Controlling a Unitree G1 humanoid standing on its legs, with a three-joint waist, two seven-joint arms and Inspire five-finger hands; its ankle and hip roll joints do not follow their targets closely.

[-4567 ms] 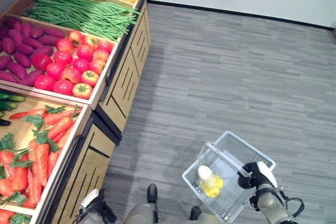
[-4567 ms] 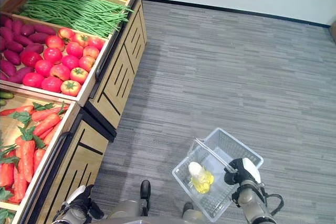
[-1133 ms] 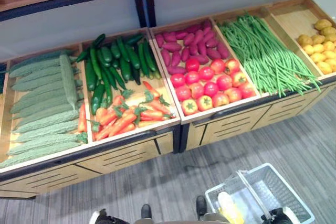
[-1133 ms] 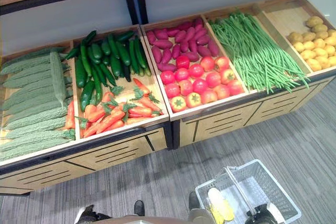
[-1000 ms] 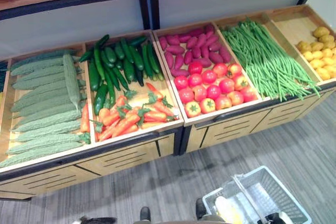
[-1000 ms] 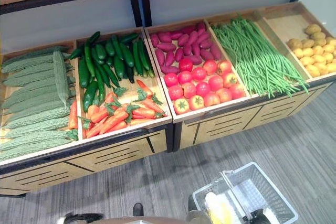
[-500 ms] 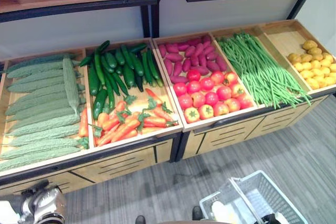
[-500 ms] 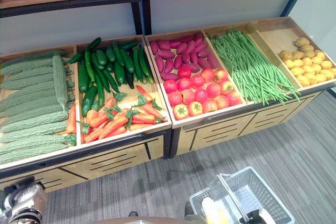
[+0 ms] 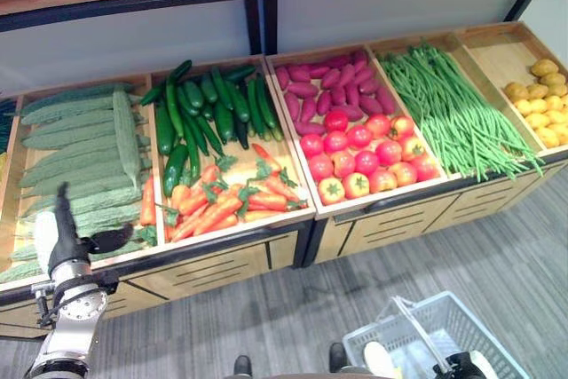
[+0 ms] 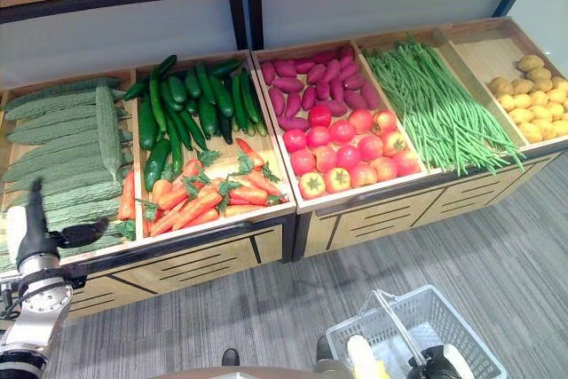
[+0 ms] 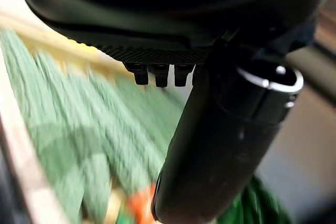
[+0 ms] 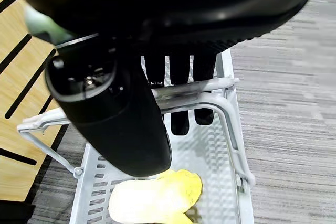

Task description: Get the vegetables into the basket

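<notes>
My left hand (image 9: 69, 235) is up over the front edge of the stand (image 9: 222, 259), with its fingers straight and its thumb sticking out to the side. It holds nothing. Right under and past it lie the bumpy green gourds (image 9: 75, 161). Just to its right are the carrots (image 9: 222, 201), and behind those the cucumbers (image 9: 200, 108). Further to the right of this hand I see the tomatoes (image 9: 368, 153) with purple sweet potatoes (image 9: 328, 86) behind them, then the green beans (image 9: 453, 113), and the potatoes (image 9: 541, 99) far off at the end.

My right hand (image 12: 178, 82) is low on the other side, well apart from the left one. Its fingers curl round the handle (image 12: 205, 95) of the basket (image 10: 453, 321). Under this hand, inside the basket, lies a cabbage (image 12: 155, 198), pale yellow and white
</notes>
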